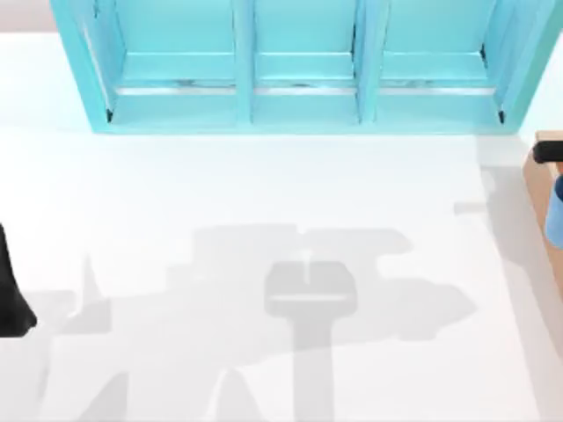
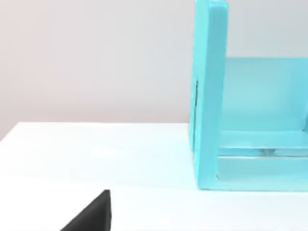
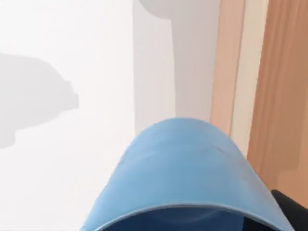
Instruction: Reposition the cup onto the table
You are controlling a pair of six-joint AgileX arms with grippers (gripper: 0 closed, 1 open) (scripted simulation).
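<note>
The little blue cup (image 1: 555, 215) sits over the wooden box (image 1: 547, 189) at the surface's right edge, looks light and slick, so grab mid-wall; can't tell the right jaws' state.

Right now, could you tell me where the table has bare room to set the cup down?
The table is bare from the shelf unit forward, between the left tool and the wooden box. It is crowded at the right edge, where the cup is.
</note>
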